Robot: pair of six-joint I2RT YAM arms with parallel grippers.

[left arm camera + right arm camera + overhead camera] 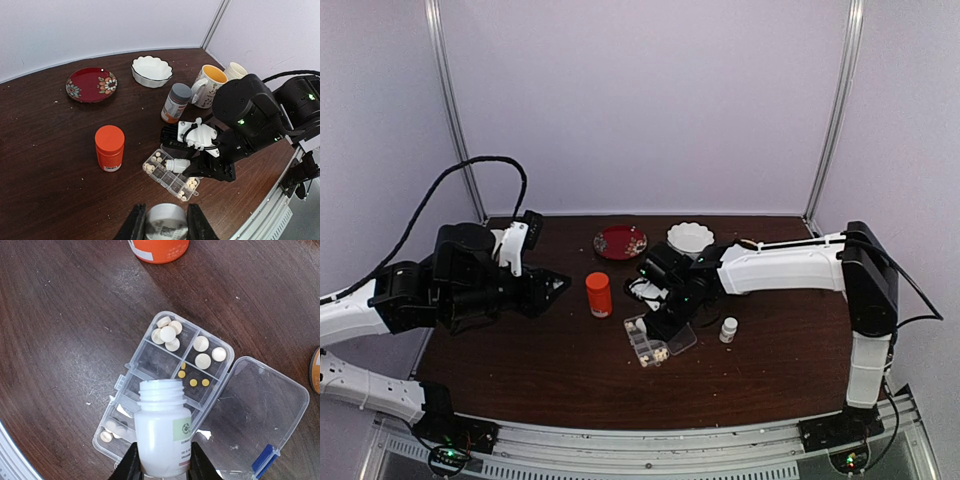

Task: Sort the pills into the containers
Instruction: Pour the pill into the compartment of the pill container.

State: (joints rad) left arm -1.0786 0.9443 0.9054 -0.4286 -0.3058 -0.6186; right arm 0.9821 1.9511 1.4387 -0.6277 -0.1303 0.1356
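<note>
— Seen from above, how do the arms stand?
— The left arm is folded at the left, and its left pincer (552,284) points toward the orange-red cylindrical bottle (599,295). The right arm stretches across the dark brown wooden counter (520,370). The right pincer (670,315) hangs over the clear plastic rectangular pill box (648,345), with bare wood to the box's left and front.
— And the left wrist view?
— The left pincer is clenched on a round white bottle (166,222) cap.
— The right wrist?
— The right pincer grasps a small white plastic bottle (162,435), its open mouth over the box's middle cells. Pale round pills (167,334) lie in several cells. The clear hinged lid (260,415) lies open to the right, and the counter's edge is near the bottom left.
</note>
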